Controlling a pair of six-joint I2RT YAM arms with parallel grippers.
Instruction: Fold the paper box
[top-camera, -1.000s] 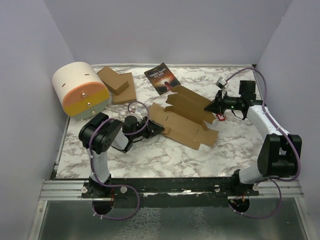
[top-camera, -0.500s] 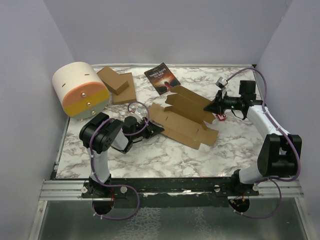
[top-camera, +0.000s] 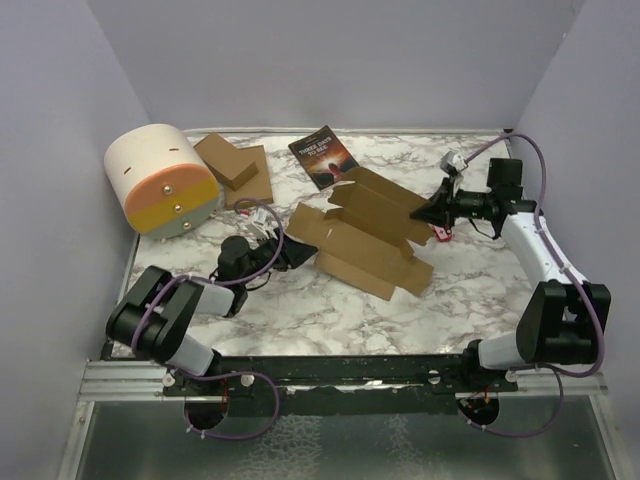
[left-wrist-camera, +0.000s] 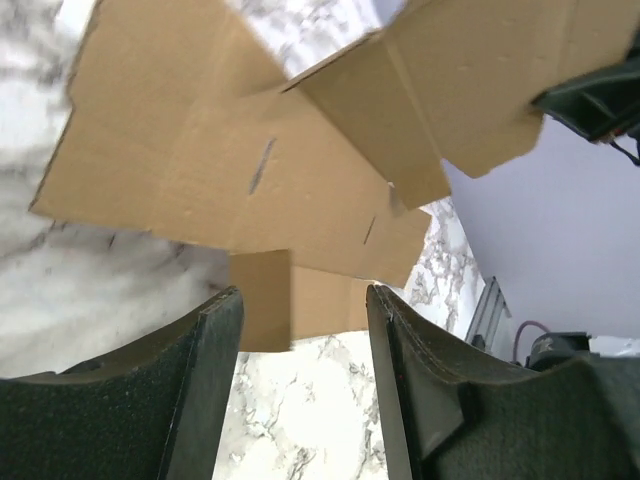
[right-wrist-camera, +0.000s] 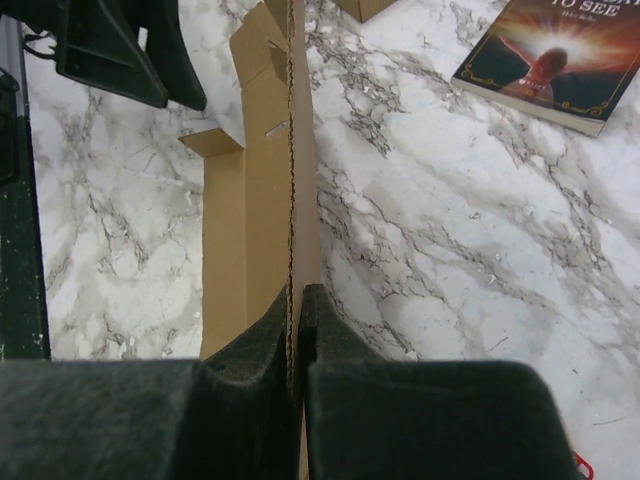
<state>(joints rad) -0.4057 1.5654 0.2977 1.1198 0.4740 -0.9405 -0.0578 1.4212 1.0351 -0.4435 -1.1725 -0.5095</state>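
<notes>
Paper box (top-camera: 365, 235) lay as a mostly flat sheet in the middle of the desk (top-camera: 300, 310), with one panel lifted on its right side. Pinched along only one edge, it could swing or slide off if pushed from the left, or the thin panel could tear. Nearest, the left jaws stood partly apart and empty, just short of the sheet's left flap. Farther off, the right jaws were clamped on the raised panel's edge.
</notes>
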